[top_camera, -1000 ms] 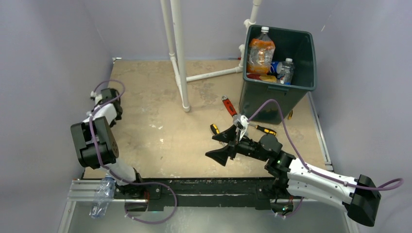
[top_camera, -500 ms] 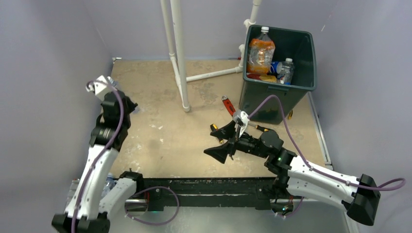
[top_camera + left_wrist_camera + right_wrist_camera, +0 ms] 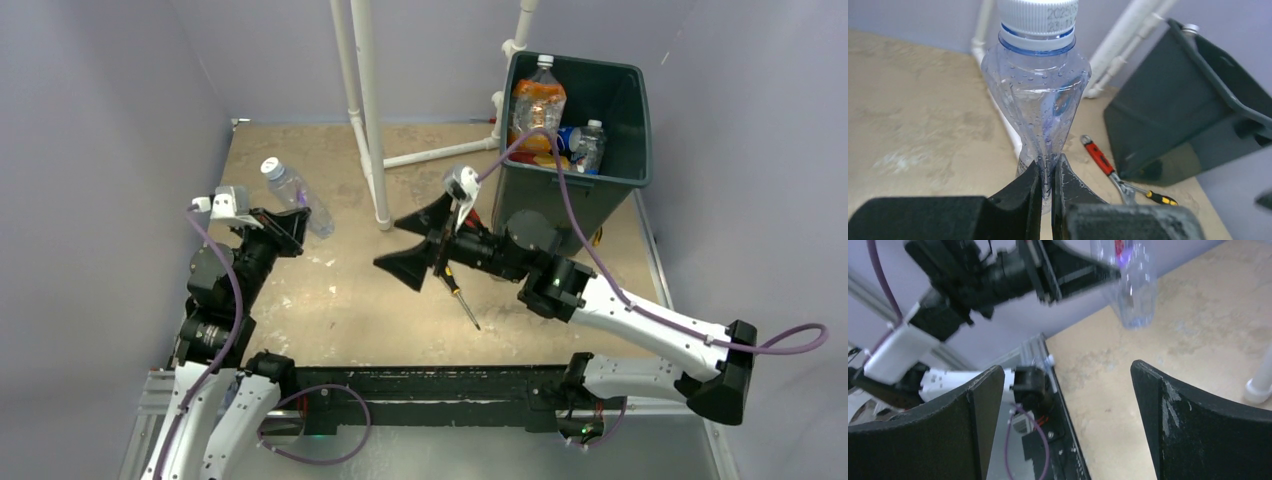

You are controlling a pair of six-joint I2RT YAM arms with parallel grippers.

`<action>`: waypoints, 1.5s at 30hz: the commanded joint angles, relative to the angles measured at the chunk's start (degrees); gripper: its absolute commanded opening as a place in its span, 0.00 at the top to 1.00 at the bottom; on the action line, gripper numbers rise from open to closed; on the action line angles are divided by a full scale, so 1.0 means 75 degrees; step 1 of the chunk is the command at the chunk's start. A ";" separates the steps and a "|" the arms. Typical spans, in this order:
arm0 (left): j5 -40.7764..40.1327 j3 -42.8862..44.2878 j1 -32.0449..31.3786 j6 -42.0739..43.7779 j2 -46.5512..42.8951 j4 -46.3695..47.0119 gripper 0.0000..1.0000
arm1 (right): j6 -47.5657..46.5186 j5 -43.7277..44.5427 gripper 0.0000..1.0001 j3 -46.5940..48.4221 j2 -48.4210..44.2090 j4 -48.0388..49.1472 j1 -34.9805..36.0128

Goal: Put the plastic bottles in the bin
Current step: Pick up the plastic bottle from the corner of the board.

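Note:
My left gripper [image 3: 291, 229] [image 3: 1048, 175] is shut on the squashed middle of a clear plastic bottle [image 3: 297, 197] [image 3: 1040, 100] with a white cap, held over the left part of the table, cap pointing up. My right gripper [image 3: 408, 244] [image 3: 1066, 369] stands wide open in mid-table with nothing between its fingers; in its view the held bottle [image 3: 1133, 295] shows ahead. The dark green bin [image 3: 575, 195] [image 3: 1168, 115] stands at the far right, holding an orange-tinted bottle [image 3: 537, 105], a blue-labelled one [image 3: 567, 138] and a small clear one [image 3: 590, 145].
A white pipe frame [image 3: 370, 110] rises from the table's far middle, between the two grippers. A yellow-and-black screwdriver [image 3: 462, 297] lies under the right arm. A red-handled wrench [image 3: 1100, 157] and another screwdriver [image 3: 1160, 197] lie by the bin's foot.
My left arm has swung out from the near-left corner over the table, and the clear bottle now shows in its shut gripper. My right arm has moved left and away, jaws still open.

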 commanded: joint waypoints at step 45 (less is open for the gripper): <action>0.3533 0.0737 -0.0048 0.1588 0.0826 0.1715 0.06 | -0.2241 0.3347 1.00 0.6730 0.3414 -0.3888 0.0058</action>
